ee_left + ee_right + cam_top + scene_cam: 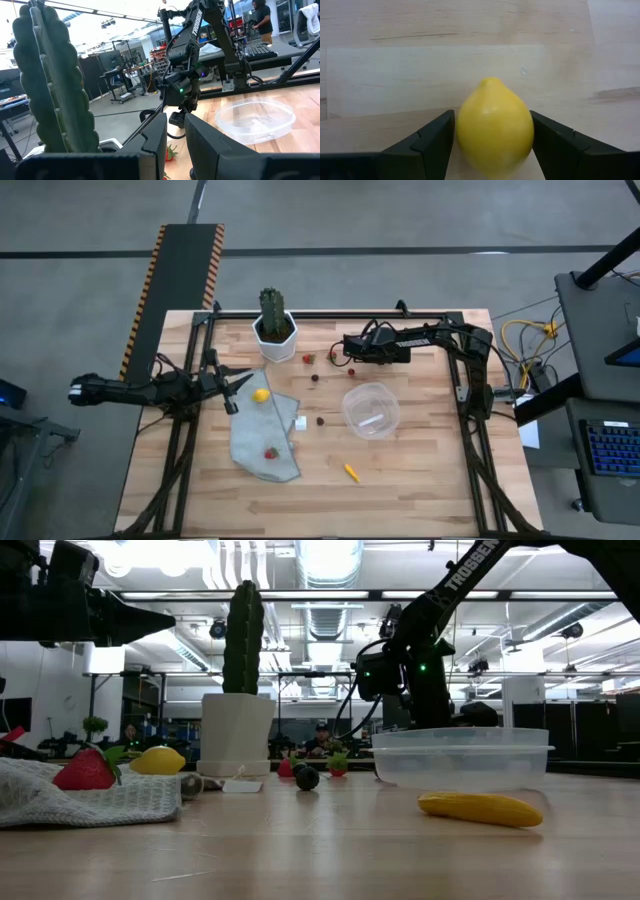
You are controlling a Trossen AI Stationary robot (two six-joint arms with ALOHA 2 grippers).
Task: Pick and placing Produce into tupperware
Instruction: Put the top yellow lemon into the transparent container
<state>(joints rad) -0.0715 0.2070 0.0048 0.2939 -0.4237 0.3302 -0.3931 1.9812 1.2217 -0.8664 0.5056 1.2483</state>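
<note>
- High view: round clear plastic tub sat mid-desk with no produce visible in it, so by my read nothing was placed yet.
- Loose on the wooden desk: orange carrot-like stick, dark berries and small red berries. A red strawberry and a yellow lemon on the cloth lay on the grey mesh cloth.
- Not produce: small white cube and green cactus in a white hexagonal pot.
- Right tool hung low over the back of the desk, behind the tub and apart from it. Left tool hung just beside the lemon on the cloth.
- Low view: right tool was down at the desk, behind the tub. The carrot-like stick lay in front of the tub, and the strawberry and lemon sat on the cloth.
- Left wrist view: left tool's fingers had a narrow gap with nothing in it. The tub looked empty here too.
- Right wrist view: right tool stood wide, around a yellow lemon-shaped plastic ball, one finger on each side, bare desk beneath.
- Judgement: first piece not yet in hand, and it needed carrying over the tub. All other pieces remained.
</note>
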